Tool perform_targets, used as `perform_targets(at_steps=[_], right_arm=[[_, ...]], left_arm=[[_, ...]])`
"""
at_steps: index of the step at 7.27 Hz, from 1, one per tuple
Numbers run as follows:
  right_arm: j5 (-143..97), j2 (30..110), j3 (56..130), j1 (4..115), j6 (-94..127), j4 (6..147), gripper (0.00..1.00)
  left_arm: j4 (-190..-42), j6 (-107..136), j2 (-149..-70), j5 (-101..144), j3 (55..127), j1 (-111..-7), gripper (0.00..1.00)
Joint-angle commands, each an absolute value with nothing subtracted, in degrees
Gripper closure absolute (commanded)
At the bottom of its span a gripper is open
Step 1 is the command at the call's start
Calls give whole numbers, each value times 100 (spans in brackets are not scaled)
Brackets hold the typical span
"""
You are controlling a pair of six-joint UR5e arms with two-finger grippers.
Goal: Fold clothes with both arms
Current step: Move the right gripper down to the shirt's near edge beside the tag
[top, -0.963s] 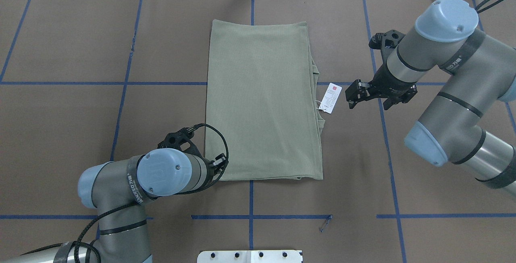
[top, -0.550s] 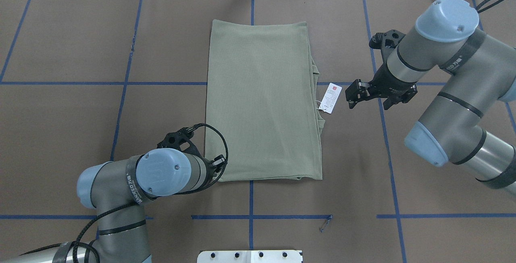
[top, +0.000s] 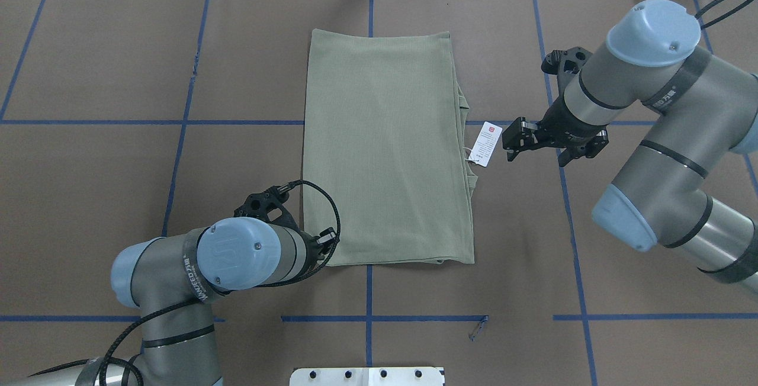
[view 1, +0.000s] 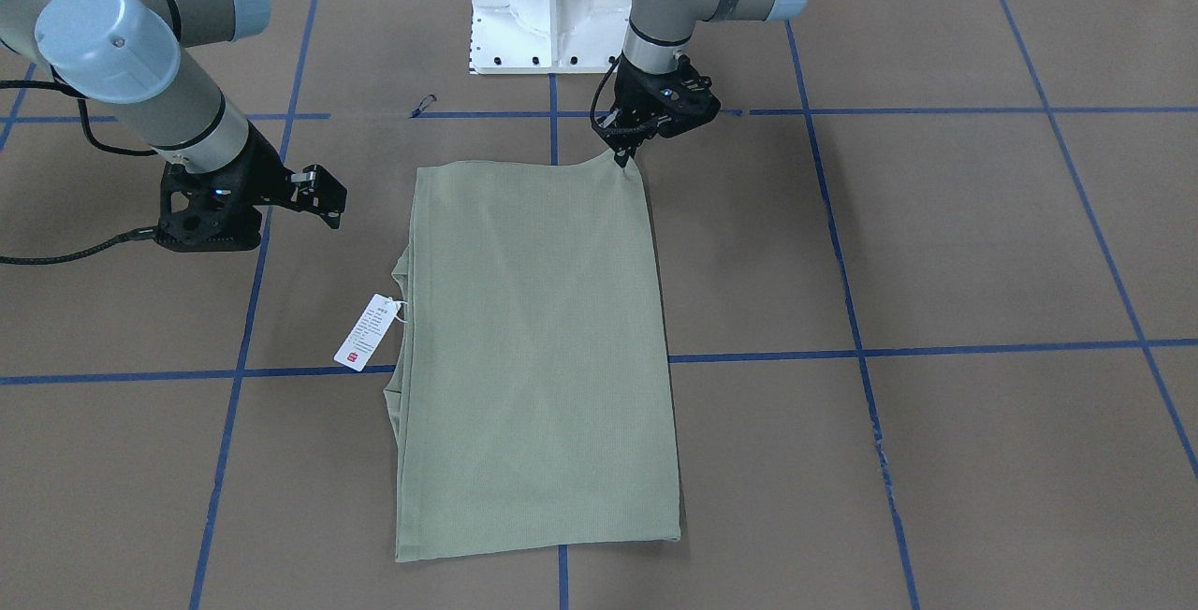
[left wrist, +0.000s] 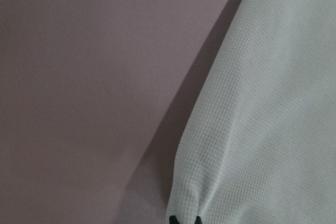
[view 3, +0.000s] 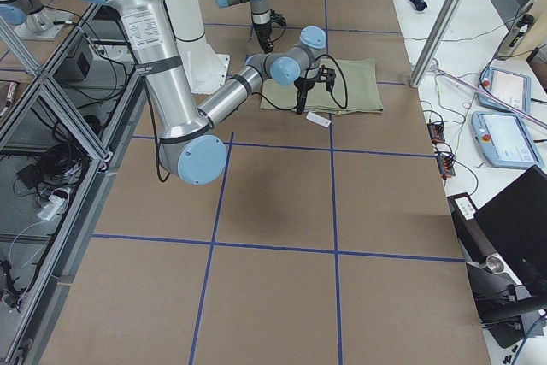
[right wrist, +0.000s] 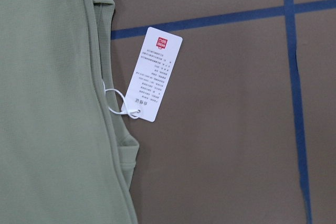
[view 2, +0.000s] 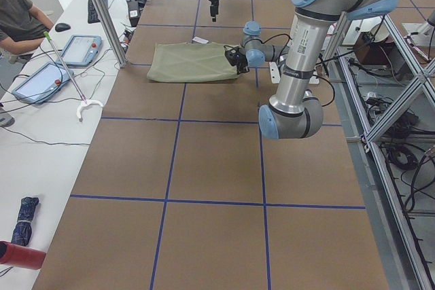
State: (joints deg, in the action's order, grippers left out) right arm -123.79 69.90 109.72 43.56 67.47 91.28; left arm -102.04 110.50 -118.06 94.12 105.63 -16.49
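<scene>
Shirt pinched by left end effector; right end effector spread.

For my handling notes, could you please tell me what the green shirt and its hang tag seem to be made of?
The shirt looks like soft matte knit fabric: fine ribbed texture. The hang tag looks like stiff white card, probably paper: flat, printed, string-looped.
</scene>
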Motion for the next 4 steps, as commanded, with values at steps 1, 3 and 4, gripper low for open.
perform_targets(at_steps=[1,3,4], right_arm=[[-11764,7004,11319,3686,8447,9071,0],[-10807,7267,11373,2983,10022,8275,0],[-10715,7338,11373,2806,10211,8262,0]], left_arm=[[-10222,11030,-11839,9439,10573,-1644,100],[-10222,11039,-11839,9439,10573,-1644,100],[-10230,11030,-11839,9439,10565,-1644,100]])
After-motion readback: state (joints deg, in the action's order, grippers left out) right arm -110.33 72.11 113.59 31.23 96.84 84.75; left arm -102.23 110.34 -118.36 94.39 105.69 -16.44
